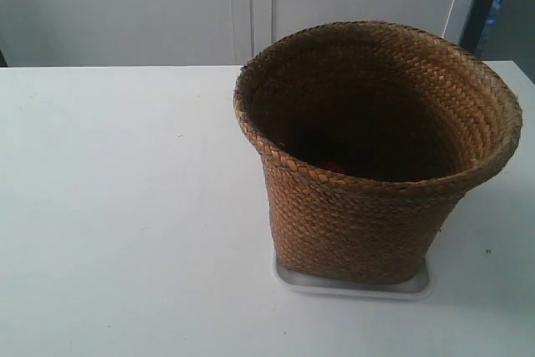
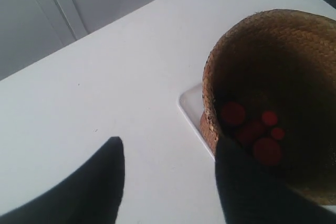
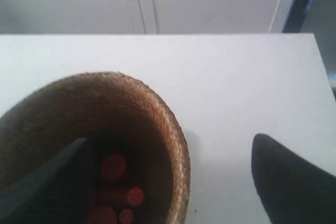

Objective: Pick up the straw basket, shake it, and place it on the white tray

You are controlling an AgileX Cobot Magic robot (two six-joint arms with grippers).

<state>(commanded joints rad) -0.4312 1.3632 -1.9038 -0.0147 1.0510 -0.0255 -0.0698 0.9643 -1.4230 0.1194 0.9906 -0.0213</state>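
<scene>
left gripper [image 2: 169,145]: jaws spread, astride the basket rim. right of centre on the white table [image 1: 109,206]: straw basket [image 1: 359,223] upright on the white tray [image 1: 351,288], red cylinders [image 2: 233,114] inside. right gripper [image 3: 172,140]: jaws spread wide, astride the rim.

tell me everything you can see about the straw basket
The straw basket is a large round bucket of brown woven straw, narrowing toward its base, with a flared braided rim and a dark inside. It stands upright on the white tray, which peeks out beneath its base on the white table. Several small red round pieces lie on its bottom. The left gripper and right gripper each stand open across its rim; whether either touches it cannot be told.
</scene>
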